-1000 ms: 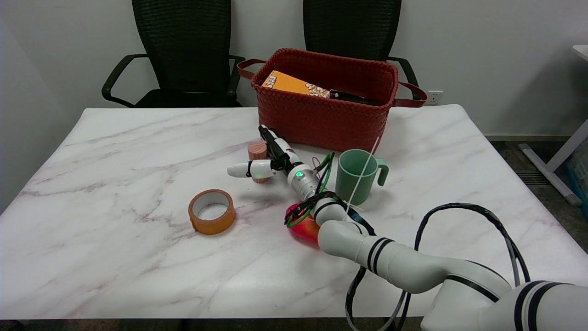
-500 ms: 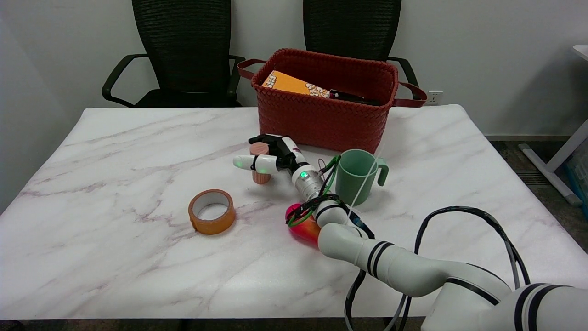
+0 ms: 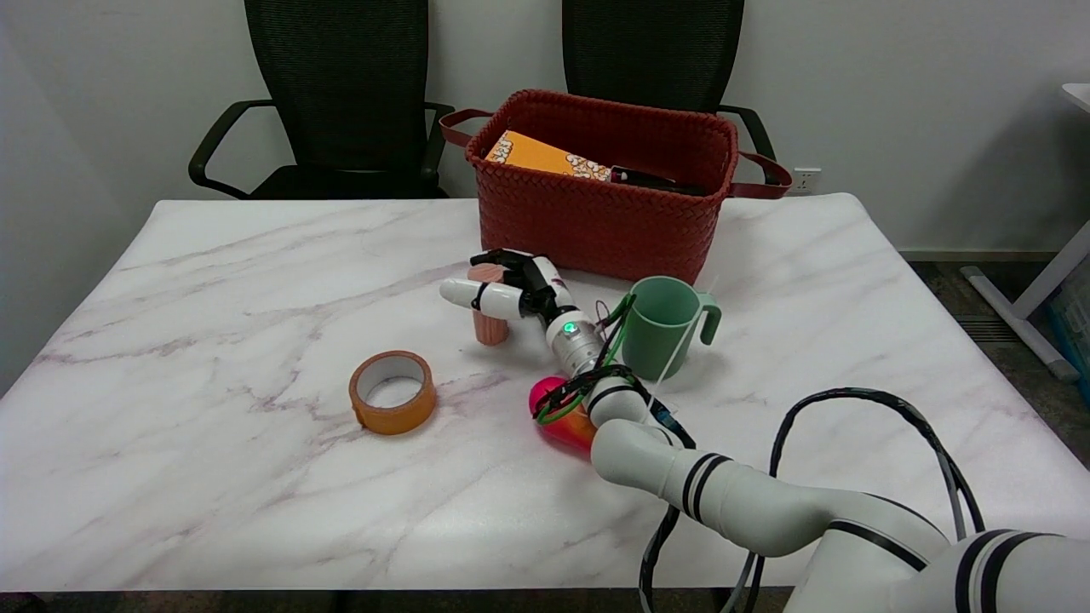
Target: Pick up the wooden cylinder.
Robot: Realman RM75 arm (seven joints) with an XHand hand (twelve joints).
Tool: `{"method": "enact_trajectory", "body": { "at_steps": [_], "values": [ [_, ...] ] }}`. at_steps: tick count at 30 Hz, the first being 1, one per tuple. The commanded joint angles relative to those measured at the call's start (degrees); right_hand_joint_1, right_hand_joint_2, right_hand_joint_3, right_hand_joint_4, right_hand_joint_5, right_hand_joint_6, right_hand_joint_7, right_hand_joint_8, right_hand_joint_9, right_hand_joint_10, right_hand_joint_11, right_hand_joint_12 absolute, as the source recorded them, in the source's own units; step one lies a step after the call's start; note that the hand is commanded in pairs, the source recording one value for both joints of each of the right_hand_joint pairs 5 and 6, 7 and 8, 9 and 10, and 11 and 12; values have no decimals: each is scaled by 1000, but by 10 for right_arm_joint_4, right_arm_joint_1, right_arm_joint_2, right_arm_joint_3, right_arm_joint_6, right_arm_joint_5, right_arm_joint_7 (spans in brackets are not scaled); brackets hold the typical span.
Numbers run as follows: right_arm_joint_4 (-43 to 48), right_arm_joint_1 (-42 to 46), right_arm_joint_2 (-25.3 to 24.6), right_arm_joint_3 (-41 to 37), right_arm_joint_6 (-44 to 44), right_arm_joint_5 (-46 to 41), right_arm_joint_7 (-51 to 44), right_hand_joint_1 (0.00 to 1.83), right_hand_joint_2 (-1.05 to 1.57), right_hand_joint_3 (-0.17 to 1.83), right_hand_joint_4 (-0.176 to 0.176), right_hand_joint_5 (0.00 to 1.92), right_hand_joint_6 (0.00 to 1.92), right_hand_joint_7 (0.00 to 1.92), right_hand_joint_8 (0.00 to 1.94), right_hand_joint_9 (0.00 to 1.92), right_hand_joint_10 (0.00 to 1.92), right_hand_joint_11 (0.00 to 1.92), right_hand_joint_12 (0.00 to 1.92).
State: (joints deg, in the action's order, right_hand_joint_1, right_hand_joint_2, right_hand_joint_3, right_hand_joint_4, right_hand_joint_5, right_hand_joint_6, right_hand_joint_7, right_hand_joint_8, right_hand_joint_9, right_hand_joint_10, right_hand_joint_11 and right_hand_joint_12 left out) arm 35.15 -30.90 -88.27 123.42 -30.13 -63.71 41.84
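Since a moment ago my robot hand (image 3: 511, 288) has closed around the short pale wooden cylinder (image 3: 490, 317) and holds it upright, still on the white marble tabletop (image 3: 213, 340); with such a shallow grip, I judge it could slip loose.

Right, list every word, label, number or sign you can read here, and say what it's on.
No text here can be read.
Orange box in the red basket: printed pattern at one end, too small and blurred to read.
Tape roll, green mug, wooden cylinder: no markings visible.
Robot hand: none visible; only a green light at its wrist.
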Motion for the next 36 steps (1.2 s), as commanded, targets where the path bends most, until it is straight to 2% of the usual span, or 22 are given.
{"method": "enact_trajectory", "body": {
  "at_steps": [1, 4, 5, 7, 10, 14, 21, 36],
  "values": [
    [2, 7, 2, 0, 12, -2, 14, 1042, 623, -175, 0, 868, 868, 1285, 1285, 1369, 1369, 1311, 1311],
    [3, 7, 1, 1, 7, -1, 14, 1042, 630, -175, 0, 1003, 1003, 1389, 1389, 1446, 1446, 1463, 1463],
    [4, 7, 1, 1, 7, -4, 14, 1023, 607, -175, 0, 1181, 1181, 1452, 1452, 1515, 1515, 1551, 1551],
    [6, 8, 1, 1, 4, -5, 14, 1005, 600, -175, 0, 1257, 1257, 1501, 1501, 1555, 1555, 1603, 1603],
    [6, 8, 1, 0, -6, -5, 14, 947, 640, -175, 0, 1406, 1406, 1604, 1604, 1662, 1662, 1781, 1781],
    [7, 10, 1, 0, -33, -5, 14, 857, 729, -175, 0, 1561, 1561, 1751, 1751, 1737, 1737, 1869, 1869],
    [27, 11, 8, -4, -48, -5, 15, 852, 756, -175, 0, 1593, 1593, 1824, 1824, 1791, 1791, 1894, 1894],
    [139, 32, 32, -8, -84, -5, 15, 821, 889, -175, 0, 1624, 1624, 1825, 1825, 1786, 1786, 1852, 1852]
  ]
}}
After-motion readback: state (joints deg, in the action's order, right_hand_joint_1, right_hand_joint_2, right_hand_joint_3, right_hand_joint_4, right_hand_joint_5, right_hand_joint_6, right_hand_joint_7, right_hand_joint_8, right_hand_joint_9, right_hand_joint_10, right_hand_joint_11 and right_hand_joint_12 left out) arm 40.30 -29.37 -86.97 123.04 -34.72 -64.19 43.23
